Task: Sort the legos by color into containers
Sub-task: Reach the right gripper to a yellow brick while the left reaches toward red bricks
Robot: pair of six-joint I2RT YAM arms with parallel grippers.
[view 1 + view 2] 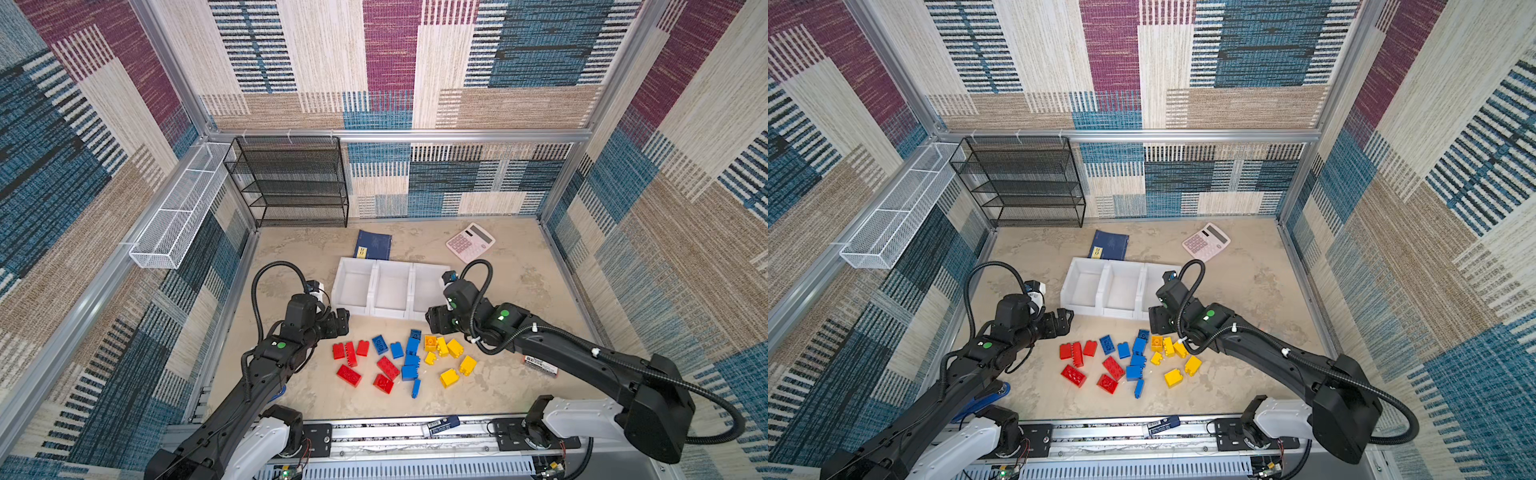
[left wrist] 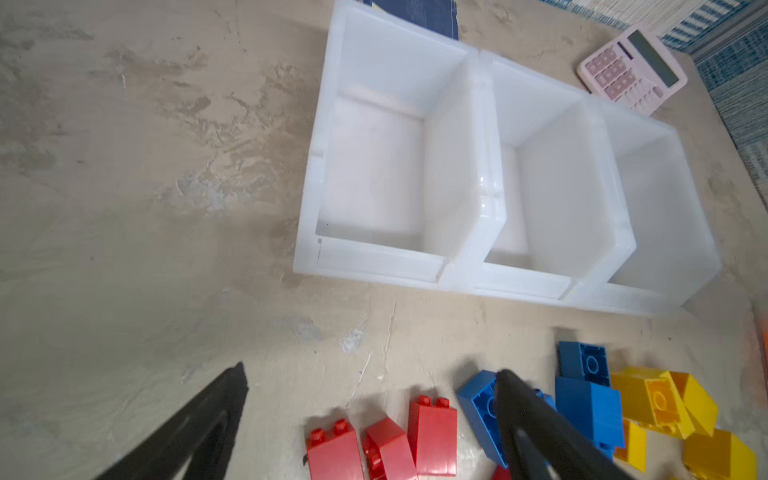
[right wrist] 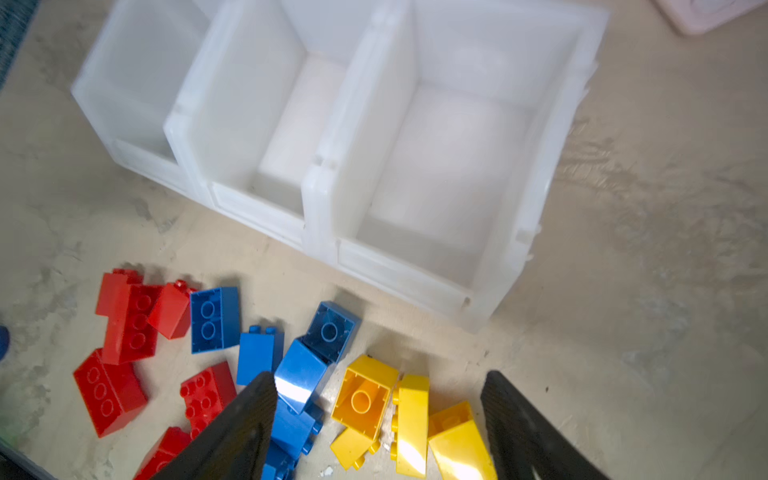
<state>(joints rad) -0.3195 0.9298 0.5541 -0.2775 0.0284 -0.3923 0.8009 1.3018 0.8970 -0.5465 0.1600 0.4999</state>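
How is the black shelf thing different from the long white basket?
The black shelf rack is dark, and the white basket is pale. The rack stands on the table at the back, while the basket hangs higher up at the left side, off the table. The rack has shelves stacked one above another; the basket is long and narrow, with compartments in a row. Both are made of see-through mesh.

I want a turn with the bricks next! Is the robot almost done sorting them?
Not yet, it's only starting. Done: nothing, all three white bins are empty. In hand: nothing. The left gripper and right gripper are both open, the right one near the yellow bricks. Left to do: the red bricks, blue bricks and yellow ones all lie on the table.
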